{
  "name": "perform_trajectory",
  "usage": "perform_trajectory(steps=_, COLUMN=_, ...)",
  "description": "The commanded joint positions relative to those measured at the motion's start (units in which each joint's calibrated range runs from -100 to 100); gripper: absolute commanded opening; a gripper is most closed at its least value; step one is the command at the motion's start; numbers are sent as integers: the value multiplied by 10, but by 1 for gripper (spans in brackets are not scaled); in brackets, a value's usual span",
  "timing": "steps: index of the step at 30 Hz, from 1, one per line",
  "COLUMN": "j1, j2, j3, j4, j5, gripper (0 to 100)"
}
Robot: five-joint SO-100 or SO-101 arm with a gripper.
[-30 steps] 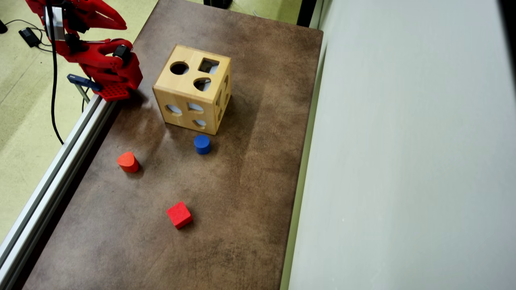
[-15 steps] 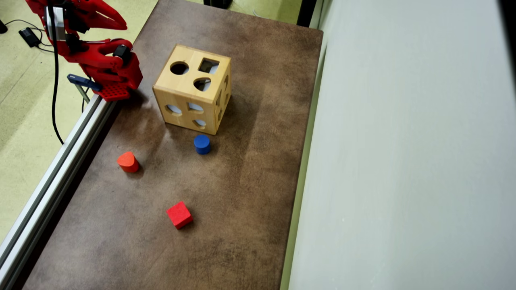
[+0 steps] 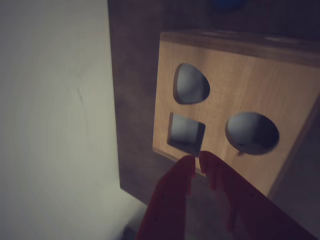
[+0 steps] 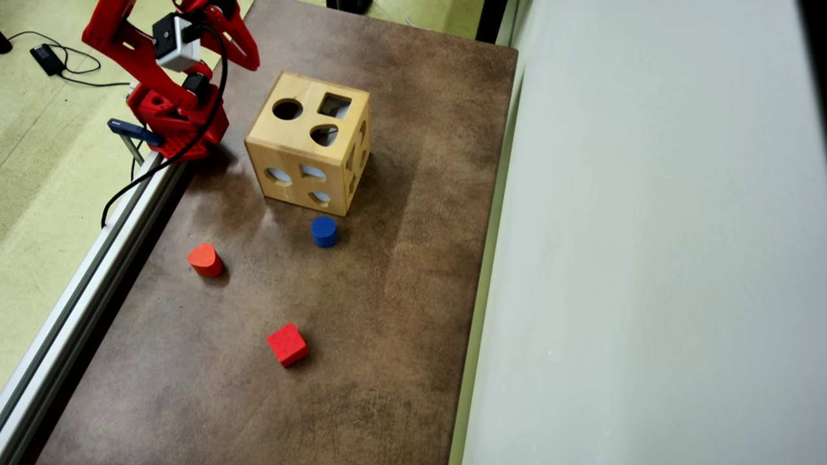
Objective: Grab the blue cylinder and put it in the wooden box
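Observation:
The blue cylinder (image 4: 324, 230) stands upright on the brown table, just in front of the wooden box (image 4: 309, 147); in the wrist view it is only a blue blur (image 3: 227, 3) at the top edge. The box's top face (image 3: 240, 80) shows a round, a square and a rounded hole. My red gripper (image 4: 251, 61) hangs above the table's far left corner, left of the box and well away from the cylinder. In the wrist view its fingertips (image 3: 197, 161) sit nearly together over the box's near edge, shut with nothing between them.
An orange-red rounded block (image 4: 205, 259) and a red cube (image 4: 287, 344) lie on the table nearer the front. An aluminium rail (image 4: 97, 258) runs along the left edge. A pale wall (image 4: 646, 258) borders the right side. The arm's base (image 4: 177, 123) is clamped at the back left.
The arm has shifted a little to the right, bringing the gripper from off the table's left edge to beside the wooden box. The blocks and box have not moved.

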Motion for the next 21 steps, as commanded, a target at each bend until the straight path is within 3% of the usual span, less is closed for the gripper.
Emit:
perform_trajectory(steps=1, j1=70, j2=99, j3=-25, j4=-59, j5=4, gripper=3)
perform_trajectory(steps=8, j1=183, j2=274, j3=-25, j4=-93, j5=6, gripper=3)
perform_trajectory(steps=21, j1=185, j2=451, j3=-21, j4=-184, j5=38, gripper=3)
